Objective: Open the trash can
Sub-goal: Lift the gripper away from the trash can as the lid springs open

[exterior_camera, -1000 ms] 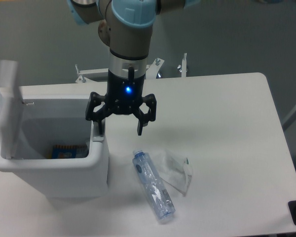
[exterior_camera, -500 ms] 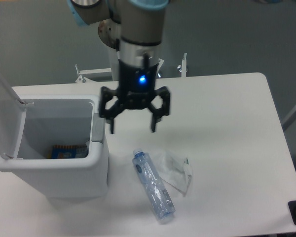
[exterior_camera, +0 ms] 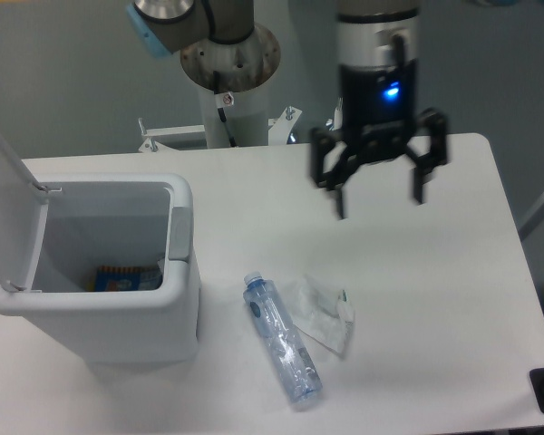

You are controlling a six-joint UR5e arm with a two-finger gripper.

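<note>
One fixed camera, high, facing the table (exterior_camera: 453, 299) front-on, angled downward.

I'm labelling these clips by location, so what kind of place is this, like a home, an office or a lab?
Most likely a robotics lab or test bench. A robot arm with an open two-finger gripper is bolted beside a plain white table, where a trash can, an empty bottle and a crumpled wrapper look staged.

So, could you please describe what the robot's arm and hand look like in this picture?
The arm has silver-grey tubular segments with a light blue joint cap and a thin cable near its base. The hand is black, with two dark fingers of linked bars under a black wrist body showing a glowing blue light, topped by a silvery-white collar.
</note>
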